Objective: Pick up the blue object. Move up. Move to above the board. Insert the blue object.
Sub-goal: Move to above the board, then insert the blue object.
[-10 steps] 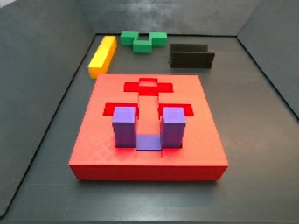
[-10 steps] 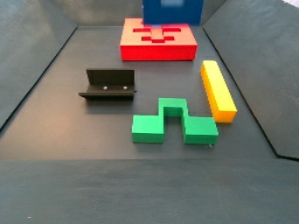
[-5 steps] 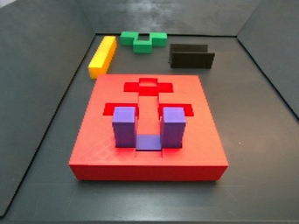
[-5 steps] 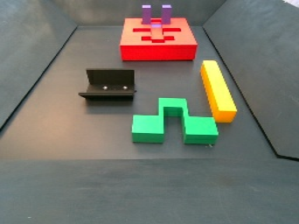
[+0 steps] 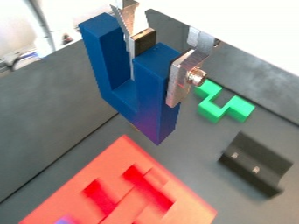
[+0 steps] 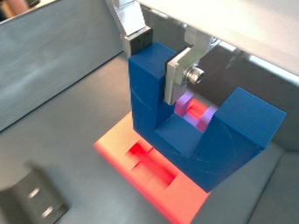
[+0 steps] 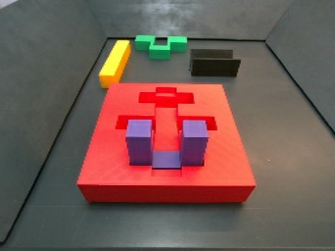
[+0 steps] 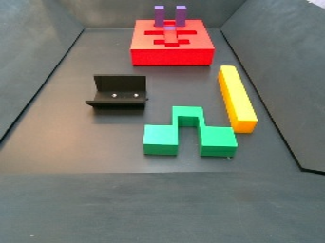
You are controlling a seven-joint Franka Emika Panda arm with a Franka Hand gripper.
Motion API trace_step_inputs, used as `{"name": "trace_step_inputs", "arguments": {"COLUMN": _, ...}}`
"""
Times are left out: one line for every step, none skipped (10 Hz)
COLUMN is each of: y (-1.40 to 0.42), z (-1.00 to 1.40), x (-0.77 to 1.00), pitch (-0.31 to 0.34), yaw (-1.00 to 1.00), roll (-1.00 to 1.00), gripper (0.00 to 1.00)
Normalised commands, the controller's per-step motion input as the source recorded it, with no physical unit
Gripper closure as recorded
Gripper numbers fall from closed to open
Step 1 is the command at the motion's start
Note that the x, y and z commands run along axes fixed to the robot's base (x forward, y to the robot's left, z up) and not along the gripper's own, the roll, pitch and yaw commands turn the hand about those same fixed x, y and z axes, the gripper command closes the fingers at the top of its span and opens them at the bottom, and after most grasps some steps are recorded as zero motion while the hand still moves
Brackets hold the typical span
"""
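Observation:
In both wrist views my gripper (image 5: 158, 63) (image 6: 158, 63) is shut on one prong of the dark blue U-shaped object (image 5: 131, 92) (image 6: 176, 122). It holds the object prongs up, high above the red board (image 5: 111, 188) (image 6: 138, 168). The board also shows in both side views (image 7: 124, 127) (image 8: 172, 55). A purple U-shaped block (image 7: 167, 142) (image 8: 170, 13) stands in the board's slot at one end; the cross recess (image 7: 165, 97) is open. The gripper and the blue object are out of both side views.
A green notched block (image 7: 164, 44) (image 8: 188, 133) (image 5: 222, 101), a yellow bar (image 7: 116, 61) (image 8: 237, 95) and the dark fixture (image 7: 215, 64) (image 8: 118, 93) (image 5: 257, 162) (image 6: 35, 197) stand on the grey tray floor beyond the board. Dark walls enclose the tray.
One second ago the blue object showed at the top edge of a side view, over the board. It has since risen out of that view. Nothing else moved.

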Motion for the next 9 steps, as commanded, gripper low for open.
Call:
{"name": "trace_step_inputs", "arguments": {"y": -0.61, "z": 0.13, "x": -0.06, "pitch": 0.07, "yaw": 0.01, "roll": 0.0, "gripper": 1.0}}
{"name": "trace_step_inputs", "arguments": {"y": -0.35, "z": 0.08, "x": -0.01, "pitch": 0.083, "yaw": 0.01, "roll": 0.01, "gripper": 1.0}}
{"name": "trace_step_inputs", "arguments": {"y": -0.07, "z": -0.08, "x": 0.03, "pitch": 0.02, "yaw": 0.0, "roll": 0.04, "gripper": 1.0}}
{"name": "trace_step_inputs", "arguments": {"y": -0.07, "z": -0.09, "x": 0.01, "pitch": 0.016, "yaw": 0.0, "roll": 0.06, "gripper": 1.0}}
{"name": "trace_step_inputs", "arguments": {"y": -0.07, "z": -0.1, "x": 0.01, "pitch": 0.014, "yaw": 0.0, "roll": 0.06, "gripper": 1.0}}
{"name": "trace_step_inputs", "arguments": {"y": -0.04, "z": -0.23, "x": 0.16, "pitch": 0.016, "yaw": -0.01, "roll": 0.04, "gripper": 1.0}}
{"name": "trace_step_inputs", "arguments": {"y": 0.0, "z": -0.4, "x": 0.46, "pitch": -0.004, "yaw": -0.01, "roll": -0.08, "gripper": 1.0}}
{"name": "trace_step_inputs", "arguments": {"y": 0.0, "z": -0.37, "x": 0.59, "pitch": -0.031, "yaw": -0.04, "roll": -0.14, "gripper": 1.0}}
{"name": "trace_step_inputs", "arguments": {"y": 0.0, "z": -0.36, "x": 0.61, "pitch": -0.043, "yaw": -0.04, "roll": -0.14, "gripper": 1.0}}
